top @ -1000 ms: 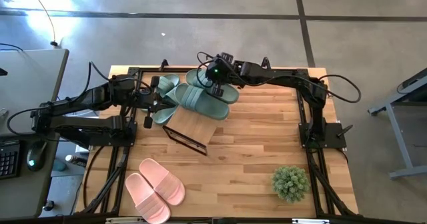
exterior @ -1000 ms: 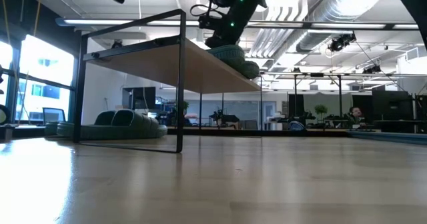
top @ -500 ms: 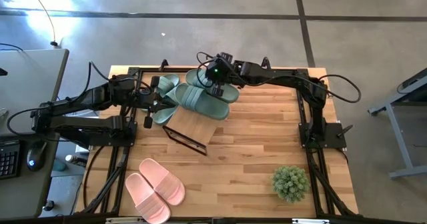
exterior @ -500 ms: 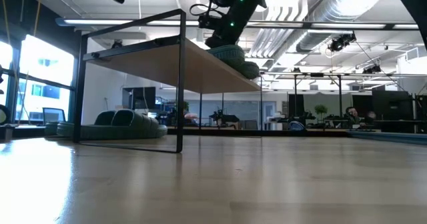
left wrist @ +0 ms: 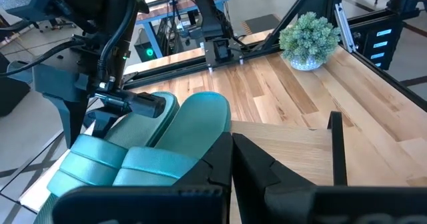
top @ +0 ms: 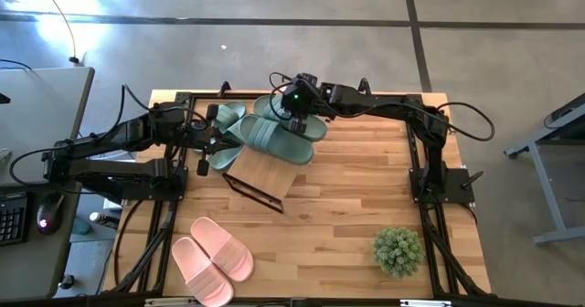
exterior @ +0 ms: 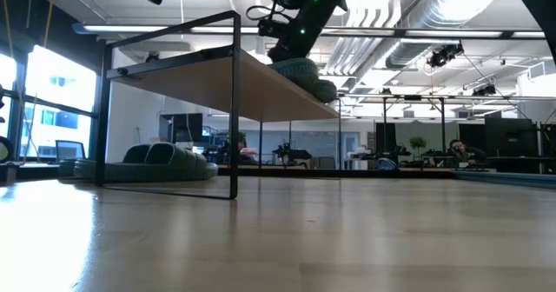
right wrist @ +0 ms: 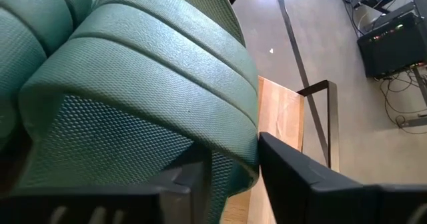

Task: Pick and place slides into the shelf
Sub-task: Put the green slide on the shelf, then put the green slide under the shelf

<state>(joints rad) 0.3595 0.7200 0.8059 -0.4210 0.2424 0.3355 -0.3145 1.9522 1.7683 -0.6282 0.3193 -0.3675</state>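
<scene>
The shelf (top: 260, 177) stands toward the back of the table, left of the middle. A green pair of slides (top: 279, 138) lies on its wooden top, soles down. More green slides (top: 230, 124) lie on the table at its far left, and a pink pair (top: 212, 257) near the front edge. My right gripper (top: 294, 117) is over the far end of the pair on the shelf. It is open, with one slide's strap edge (right wrist: 230, 117) between its fingers. My left gripper (left wrist: 232, 147) is shut and empty, held above the table left of the shelf. My right gripper comes slanting down from the far right at the strap side (right wrist: 233, 151) of a slide lying on the shelf top. Bare wood shows between the slide and one finger (right wrist: 293, 171). Whether the other finger (right wrist: 183, 181) touches the slide, I cannot tell.
A small potted plant (top: 398, 250) stands at the near right corner of the table. The shelf's thin black frame (exterior: 236, 109) rises in front of the low camera. Bare tabletop (top: 356, 188) lies between the shelf and the plant.
</scene>
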